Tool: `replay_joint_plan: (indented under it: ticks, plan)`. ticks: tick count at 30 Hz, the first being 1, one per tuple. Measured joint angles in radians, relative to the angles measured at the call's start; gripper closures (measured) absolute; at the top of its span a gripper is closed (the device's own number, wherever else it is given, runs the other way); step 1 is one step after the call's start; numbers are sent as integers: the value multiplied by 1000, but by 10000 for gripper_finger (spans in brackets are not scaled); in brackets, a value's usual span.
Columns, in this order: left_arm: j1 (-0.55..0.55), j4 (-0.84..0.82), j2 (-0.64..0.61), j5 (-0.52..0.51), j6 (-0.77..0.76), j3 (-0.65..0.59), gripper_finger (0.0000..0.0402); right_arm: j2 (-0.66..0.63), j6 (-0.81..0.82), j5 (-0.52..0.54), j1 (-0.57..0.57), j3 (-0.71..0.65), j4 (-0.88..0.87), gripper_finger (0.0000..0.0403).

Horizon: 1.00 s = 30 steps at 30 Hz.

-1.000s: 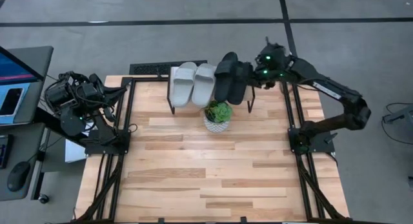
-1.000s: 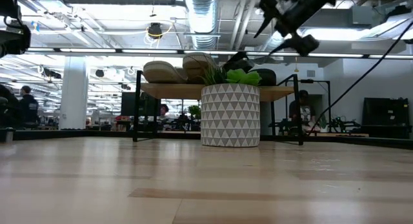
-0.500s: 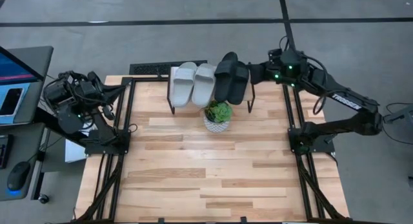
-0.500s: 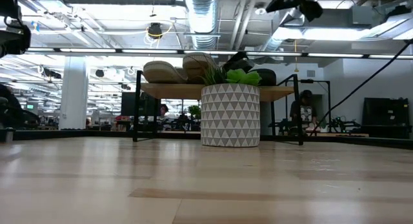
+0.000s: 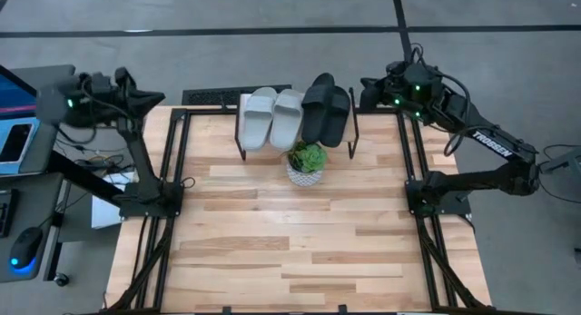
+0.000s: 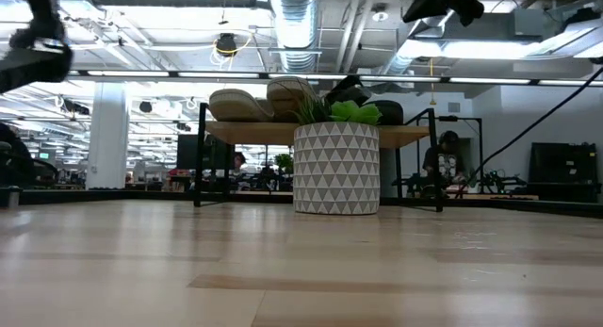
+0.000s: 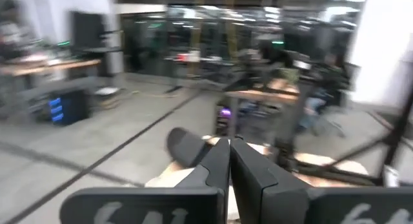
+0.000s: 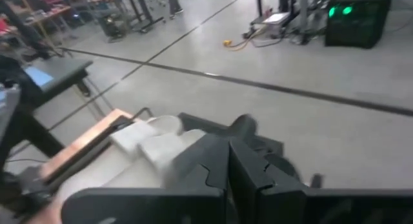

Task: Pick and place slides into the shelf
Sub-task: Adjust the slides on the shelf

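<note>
Shelf (image 5: 295,124): far edge of table (image 5: 300,242), mid; plank top, thin black legs.
Grey slides (image 5: 272,118): 2, side by side on shelf top, L part.
Black slides (image 5: 326,111): 2, on shelf top, R part, just beside the greys.
Plant pot (image 5: 306,163): on table, just in front of shelf; triangle pattern in low view.
L gripper (image 5: 154,99): raised over table's far L corner, well apart from shelf; jaws together, nothing held.
R gripper (image 5: 366,90): raised near shelf's R end, just beside black slides, not touching; jaws together, empty.
</note>
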Motion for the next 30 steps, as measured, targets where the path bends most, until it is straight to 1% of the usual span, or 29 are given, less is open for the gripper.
replay_joint_plan:
  ticks: [2, 3, 4, 5, 7, 10, 12, 14, 16, 17, 19, 21, 24, 27, 30]
  plan:
    - [-90, 13, 0, 1, 93, 57, 401, 0, -27, 0, -21, 0, 0, 402]
    - [-87, 16, 0, 11, 112, 84, 401, 0, -35, -1, -30, 0, 0, 402]
    - [-72, 9, 2, -6, 121, 100, 401, 0, -46, -1, -38, 0, 0, 402]
    - [-80, 5, 1, -7, 121, 112, 401, 0, -56, -1, -43, 0, 1, 402]
    - [-81, -16, 1, -6, 111, 114, 401, 0, -78, -5, -55, 0, 1, 402]
    - [-86, -24, 2, -1, 55, 66, 401, 0, -85, -31, -71, 0, 2, 402]
    - [-82, -9, 3, -1, 1, 4, 401, 1, -85, -52, -79, 0, 2, 402]
    - [-62, 44, 13, 0, -45, -77, 401, 1, -86, -72, -81, 0, 9, 403]
    - [-14, 155, 36, 1, -45, -162, 401, 2, -86, -85, -81, 0, 9, 403]
    - [17, 232, 56, 1, -21, -199, 401, 5, -86, -89, -80, 0, 9, 403]
    - [82, 391, 108, 1, 73, -254, 401, 9, -87, -106, -80, 0, 8, 403]
    - [145, 548, 165, 7, 179, -268, 401, 8, -86, -114, -80, 0, 8, 403]
    - [190, 726, 252, 30, 319, -247, 401, 9, -84, -127, -70, 0, 8, 403]
    - [182, 869, 355, 40, 446, -187, 401, 9, -83, -150, -41, 0, 8, 403]
    - [149, 979, 476, 59, 548, -87, 401, 9, -85, -162, -9, 0, 8, 403]
